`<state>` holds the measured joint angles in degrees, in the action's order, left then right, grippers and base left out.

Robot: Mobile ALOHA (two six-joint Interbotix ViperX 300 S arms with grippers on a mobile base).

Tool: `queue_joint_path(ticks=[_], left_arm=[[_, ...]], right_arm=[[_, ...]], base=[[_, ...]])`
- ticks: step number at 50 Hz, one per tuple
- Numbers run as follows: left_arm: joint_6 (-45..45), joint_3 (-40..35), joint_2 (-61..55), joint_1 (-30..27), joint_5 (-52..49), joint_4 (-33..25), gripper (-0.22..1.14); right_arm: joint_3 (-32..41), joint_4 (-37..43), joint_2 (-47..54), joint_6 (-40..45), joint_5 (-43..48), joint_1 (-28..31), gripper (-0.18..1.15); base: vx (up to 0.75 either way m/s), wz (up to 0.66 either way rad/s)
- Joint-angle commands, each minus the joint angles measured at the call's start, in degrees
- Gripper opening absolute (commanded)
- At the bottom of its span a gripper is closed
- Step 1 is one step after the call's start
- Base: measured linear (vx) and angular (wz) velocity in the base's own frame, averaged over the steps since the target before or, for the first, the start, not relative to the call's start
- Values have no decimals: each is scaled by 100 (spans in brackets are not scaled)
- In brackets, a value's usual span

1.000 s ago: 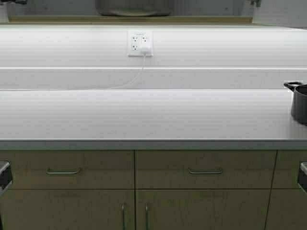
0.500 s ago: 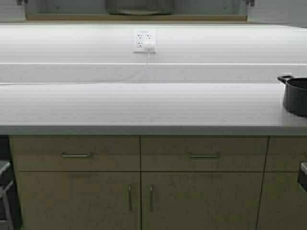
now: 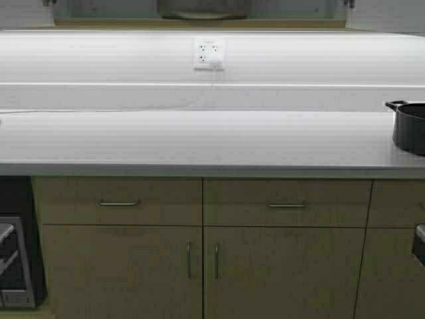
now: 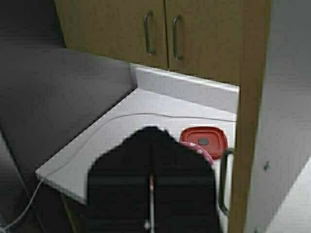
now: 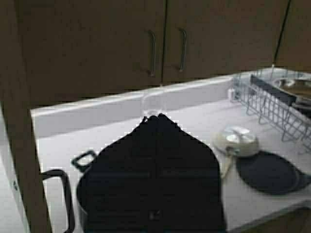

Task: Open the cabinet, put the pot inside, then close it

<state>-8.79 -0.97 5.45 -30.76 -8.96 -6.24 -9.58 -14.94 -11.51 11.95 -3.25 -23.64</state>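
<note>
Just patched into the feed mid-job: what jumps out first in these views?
In the high view, a long bare white countertop fills the middle, with a near-black pot at its far right edge and a wall outlet above. At the top edge, the stockpot sits inside the open cabinet. Each wrist view is dominated by its own gripper, left and right, both with jaws shut.

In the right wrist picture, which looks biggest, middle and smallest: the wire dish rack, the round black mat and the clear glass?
1. Wire dish rack, though partly cut off by the edge.
2. Round black mat, nearly as big, so unsure.
3. Clear glass, clearly smallest; it also stands farther away.
</note>
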Motion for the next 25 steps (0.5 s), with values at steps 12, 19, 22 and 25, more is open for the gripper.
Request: queue_joint_path(ticks=[12,19,22,25], left_arm=[[9,-1661,-1336,158,-9,-53,4],[9,-1907,-1608,413,18,-62,4],[9,-1934,-1626,519,26,-62,4],[9,-1934,-1617,615,18,-62,4]], right_arm=[[773,-44,650,-9,-35,88,7],[905,-44,773,-9,-26,334,7],[914,-44,765,-9,-18,475,7],[932,-44,765,-9,-18,615,7]], base=[[1,0],[4,-1],[3,-1],[3,-1]])
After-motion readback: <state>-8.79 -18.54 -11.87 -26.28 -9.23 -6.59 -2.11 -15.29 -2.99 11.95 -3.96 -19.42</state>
